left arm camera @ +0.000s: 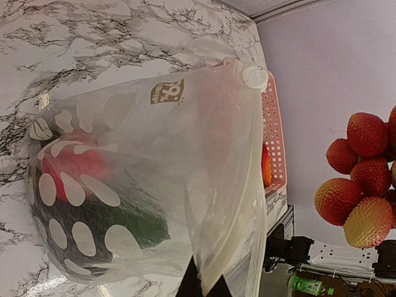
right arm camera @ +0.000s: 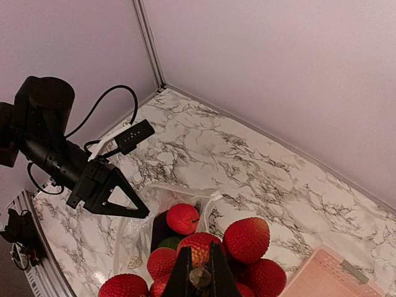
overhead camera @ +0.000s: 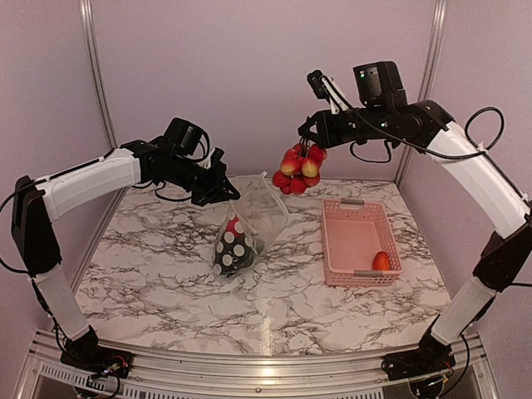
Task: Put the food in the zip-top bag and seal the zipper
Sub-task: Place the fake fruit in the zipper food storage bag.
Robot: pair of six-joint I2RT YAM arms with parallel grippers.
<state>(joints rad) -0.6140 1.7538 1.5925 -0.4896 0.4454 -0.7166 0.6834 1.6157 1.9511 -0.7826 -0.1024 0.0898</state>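
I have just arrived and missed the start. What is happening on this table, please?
The left gripper holds the zip-top bag up by its mouth edge; some food already lies inside. The right gripper holds a bunch of lychees in the air near the bag's mouth. One red-orange piece lies in the pink basket. The bag is not sealed.

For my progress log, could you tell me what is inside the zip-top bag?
A red piece and a dark green piece lie at the bottom of the zip-top bag. Its white dots and folds hide anything else there.
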